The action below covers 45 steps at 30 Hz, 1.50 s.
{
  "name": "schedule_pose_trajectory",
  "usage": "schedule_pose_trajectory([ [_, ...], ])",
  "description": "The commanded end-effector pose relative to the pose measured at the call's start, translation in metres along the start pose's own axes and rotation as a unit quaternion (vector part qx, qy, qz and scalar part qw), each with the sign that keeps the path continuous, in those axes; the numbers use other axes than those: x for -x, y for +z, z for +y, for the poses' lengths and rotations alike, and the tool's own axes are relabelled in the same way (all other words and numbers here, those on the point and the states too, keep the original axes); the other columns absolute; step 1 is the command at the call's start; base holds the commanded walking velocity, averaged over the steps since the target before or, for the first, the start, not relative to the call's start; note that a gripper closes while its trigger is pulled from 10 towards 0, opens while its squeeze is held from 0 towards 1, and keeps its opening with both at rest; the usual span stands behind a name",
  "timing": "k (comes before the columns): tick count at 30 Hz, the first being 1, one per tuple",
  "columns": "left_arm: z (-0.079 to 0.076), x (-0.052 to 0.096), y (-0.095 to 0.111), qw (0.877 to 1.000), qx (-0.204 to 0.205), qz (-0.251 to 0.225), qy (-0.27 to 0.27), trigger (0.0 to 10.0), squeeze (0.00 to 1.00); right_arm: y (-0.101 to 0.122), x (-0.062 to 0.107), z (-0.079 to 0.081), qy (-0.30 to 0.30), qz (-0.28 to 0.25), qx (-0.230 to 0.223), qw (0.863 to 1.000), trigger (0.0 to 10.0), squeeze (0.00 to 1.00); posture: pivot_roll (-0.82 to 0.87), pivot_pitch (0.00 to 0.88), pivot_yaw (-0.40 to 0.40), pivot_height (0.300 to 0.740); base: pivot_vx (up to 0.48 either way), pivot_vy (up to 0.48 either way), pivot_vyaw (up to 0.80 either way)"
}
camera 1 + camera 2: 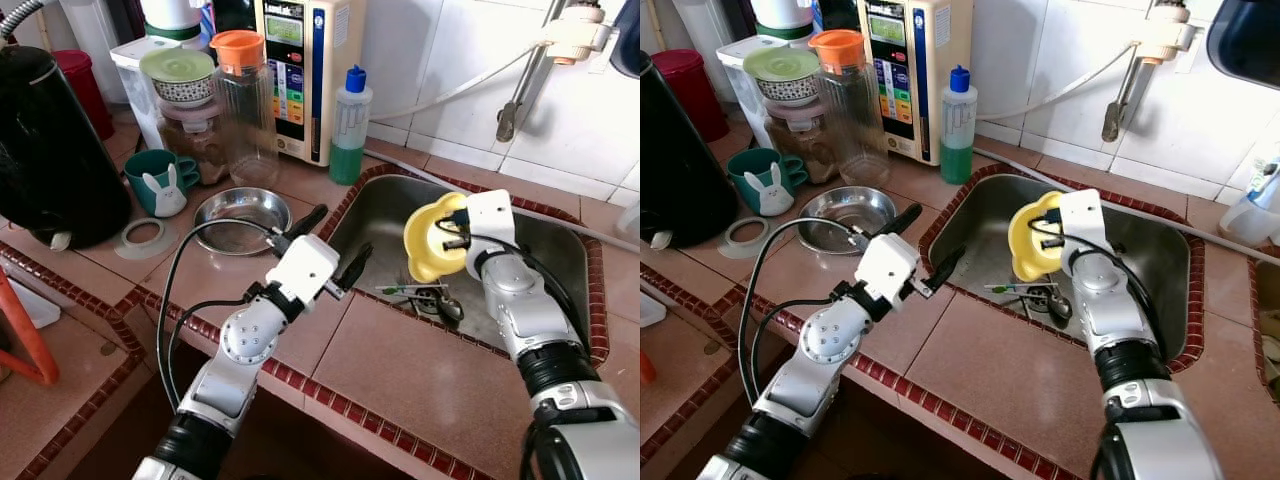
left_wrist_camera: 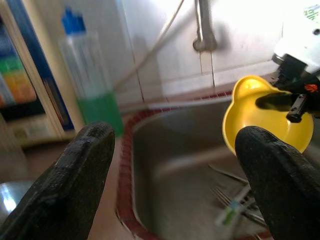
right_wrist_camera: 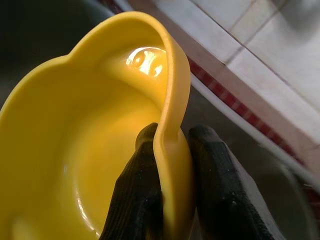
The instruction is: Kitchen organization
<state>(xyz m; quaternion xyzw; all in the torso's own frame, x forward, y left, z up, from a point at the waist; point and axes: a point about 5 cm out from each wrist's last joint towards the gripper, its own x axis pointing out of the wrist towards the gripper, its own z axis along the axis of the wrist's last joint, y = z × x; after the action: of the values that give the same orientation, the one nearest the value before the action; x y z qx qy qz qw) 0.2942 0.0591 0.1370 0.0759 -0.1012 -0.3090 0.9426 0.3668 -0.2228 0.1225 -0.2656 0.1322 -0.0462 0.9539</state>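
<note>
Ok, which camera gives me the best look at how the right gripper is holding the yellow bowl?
The right wrist view: both fingers pinch the yellow bowl by its rim. The eye views show the right gripper holding it tilted above the sink; the left wrist view shows it from farther off.

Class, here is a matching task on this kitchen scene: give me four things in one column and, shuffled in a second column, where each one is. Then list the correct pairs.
Things
1. yellow bowl
2. steel bowl
3. soap bottle
4. cutlery

Places
A. on the counter, left of the sink
B. lying on the sink bottom
C. held by its rim in the right gripper, over the sink
D. standing by the wall, at the sink's back left corner

Pairs: 1-C, 2-A, 3-D, 4-B
</note>
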Motion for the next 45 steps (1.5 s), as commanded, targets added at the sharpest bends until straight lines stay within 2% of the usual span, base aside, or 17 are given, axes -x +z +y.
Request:
schedule_pose_trajectory([
  [1, 0.001, 0.001, 0.003, 1.000, 0.012, 0.005, -0.002, 10.0, 0.00, 0.005, -0.003, -0.006, -0.011, -0.007, 0.023, 1.000, 10.0, 0.00, 0.14, 0.032, 0.000, 0.740, 0.000, 0.000, 0.00],
  [3, 0.004, 0.002, 0.005, 1.000, 0.016, 0.011, 0.001, 10.0, 0.00, -0.008, -0.004, -0.008, -0.004, 0.024, 0.046, 0.999, 10.0, 0.00, 0.14, 0.033, 0.002, 0.740, 0.000, 0.000, 0.00],
  [6, 0.005, 0.002, 0.005, 1.000, 0.018, 0.015, 0.002, 10.0, 0.00, -0.013, -0.004, -0.008, 0.002, 0.037, 0.048, 0.998, 10.0, 0.00, 0.14, 0.033, 0.002, 0.740, 0.000, 0.000, 0.00],
  [7, 0.006, 0.001, 0.006, 1.000, 0.020, 0.017, 0.004, 10.0, 0.00, -0.014, -0.004, -0.008, 0.005, 0.038, 0.051, 0.998, 10.0, 0.07, 0.14, 0.033, 0.002, 0.740, 0.000, 0.000, 0.00],
  [8, 0.006, 0.001, 0.006, 1.000, 0.021, 0.021, 0.005, 10.0, 0.00, -0.017, -0.003, -0.007, 0.012, 0.043, 0.051, 0.998, 10.0, 1.00, 0.14, 0.032, 0.002, 0.740, 0.000, 0.000, 0.00],
  [12, 0.008, 0.001, 0.007, 0.999, 0.029, 0.028, 0.008, 10.0, 0.00, -0.026, -0.002, 0.000, 0.035, 0.055, 0.050, 0.997, 10.0, 1.00, 0.14, 0.030, -0.001, 0.740, 0.000, 0.000, 0.00],
  [21, 0.008, 0.001, 0.007, 0.999, 0.034, 0.040, 0.011, 10.0, 0.00, -0.028, -0.001, 0.015, 0.073, 0.053, 0.038, 0.995, 10.0, 1.00, 0.14, 0.026, 0.001, 0.740, 0.000, 0.000, 0.00],
  [27, 0.010, 0.002, 0.000, 0.997, 0.027, 0.066, 0.018, 10.0, 0.00, -0.023, -0.002, 0.015, 0.084, 0.041, 0.027, 0.995, 10.0, 1.00, 0.14, 0.022, 0.003, 0.740, 0.000, 0.000, 0.00],
  [40, 0.011, 0.000, -0.001, 0.996, 0.031, 0.075, 0.025, 10.0, 0.00, -0.024, 0.000, 0.024, 0.137, 0.048, 0.007, 0.989, 10.0, 1.00, 0.13, 0.015, 0.002, 0.740, 0.000, 0.000, 0.00],
  [45, 0.011, 0.000, -0.002, 0.996, 0.032, 0.077, 0.028, 10.0, 0.00, -0.025, 0.000, 0.027, 0.153, 0.058, -0.019, 0.986, 10.0, 1.00, 0.13, 0.012, 0.000, 0.740, 0.000, 0.000, 0.00],
])
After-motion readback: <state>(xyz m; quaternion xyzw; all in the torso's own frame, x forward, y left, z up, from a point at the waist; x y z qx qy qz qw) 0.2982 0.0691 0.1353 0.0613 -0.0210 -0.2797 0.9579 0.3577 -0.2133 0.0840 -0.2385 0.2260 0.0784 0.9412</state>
